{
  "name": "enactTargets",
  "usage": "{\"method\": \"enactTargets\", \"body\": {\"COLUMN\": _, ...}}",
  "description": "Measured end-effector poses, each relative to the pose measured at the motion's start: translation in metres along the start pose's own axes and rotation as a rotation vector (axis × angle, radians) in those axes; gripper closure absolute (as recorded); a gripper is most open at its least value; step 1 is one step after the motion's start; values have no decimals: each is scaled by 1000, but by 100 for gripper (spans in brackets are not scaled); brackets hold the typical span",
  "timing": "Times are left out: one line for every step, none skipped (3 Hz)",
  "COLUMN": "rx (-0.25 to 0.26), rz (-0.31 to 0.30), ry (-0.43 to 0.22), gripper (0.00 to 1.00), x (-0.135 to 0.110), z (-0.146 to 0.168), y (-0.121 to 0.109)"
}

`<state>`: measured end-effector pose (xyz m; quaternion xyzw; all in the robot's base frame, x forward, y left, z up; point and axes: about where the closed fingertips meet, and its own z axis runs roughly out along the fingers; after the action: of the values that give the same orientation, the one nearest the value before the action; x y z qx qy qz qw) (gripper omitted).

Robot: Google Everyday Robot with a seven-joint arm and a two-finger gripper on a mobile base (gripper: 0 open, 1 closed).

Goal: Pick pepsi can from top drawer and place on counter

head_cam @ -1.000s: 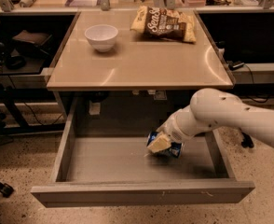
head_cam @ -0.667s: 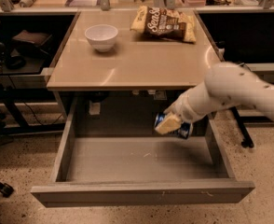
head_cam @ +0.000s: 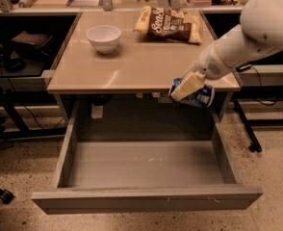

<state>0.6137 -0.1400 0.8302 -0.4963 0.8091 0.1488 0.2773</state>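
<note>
My gripper comes in from the right on a white arm and is shut on the pepsi can, a blue can with white lettering held on its side. The can hangs in the air just in front of the counter's front right edge, above the back right of the open top drawer. The drawer is pulled out fully and its grey floor shows nothing in it.
A white bowl stands at the counter's back left. A brown-and-yellow chip bag lies at the back middle-right. Dark desks and cables flank the counter on both sides. The speckled floor lies around the drawer.
My gripper has lifted the can from the drawer's right floor up and to the right, to the level of the counter's front edge.
</note>
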Motion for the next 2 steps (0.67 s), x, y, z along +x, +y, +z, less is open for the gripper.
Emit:
{"method": "enactTargets", "body": {"rx": 73, "rz": 2, "ry": -57, "gripper": 100, "x": -50, "z": -66, "y": -26}}
{"method": "enactTargets", "body": {"rx": 133, "rz": -22, "ry": -121, "gripper": 100, "x": -115, "z": -111, "y": -40}}
